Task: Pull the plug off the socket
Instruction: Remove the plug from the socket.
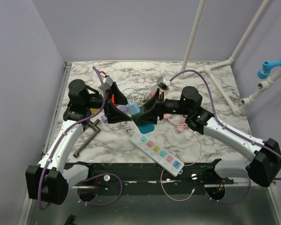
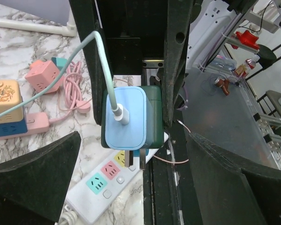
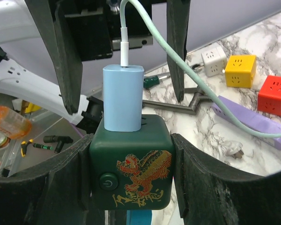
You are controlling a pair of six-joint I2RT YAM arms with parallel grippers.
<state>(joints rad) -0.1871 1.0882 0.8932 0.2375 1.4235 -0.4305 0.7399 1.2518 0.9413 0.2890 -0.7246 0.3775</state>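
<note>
My right gripper [image 3: 131,187] is shut on a dark green cube socket [image 3: 130,171] with a gold dragon print, and holds it above the table. A light blue plug [image 3: 123,98] with a pale green cable sits in the cube's top face. In the left wrist view the plug [image 2: 124,117] faces the camera in front of the cube [image 2: 154,112], whose two prongs hang below. My left gripper [image 2: 136,183] is open, its fingers [image 3: 61,51] wide on either side of the plug and not touching it. From above, the plug [image 1: 134,109] lies between the left gripper [image 1: 123,111] and the right gripper [image 1: 149,111].
A white power strip [image 1: 157,152] with coloured sockets lies under the cube; it also shows in the left wrist view [image 2: 98,185]. A pink cube with its cable [image 2: 44,75], a yellow cube [image 3: 240,70], a red cube [image 3: 274,96], a purple strip [image 3: 246,117] and a metal tool [image 1: 86,138] lie around.
</note>
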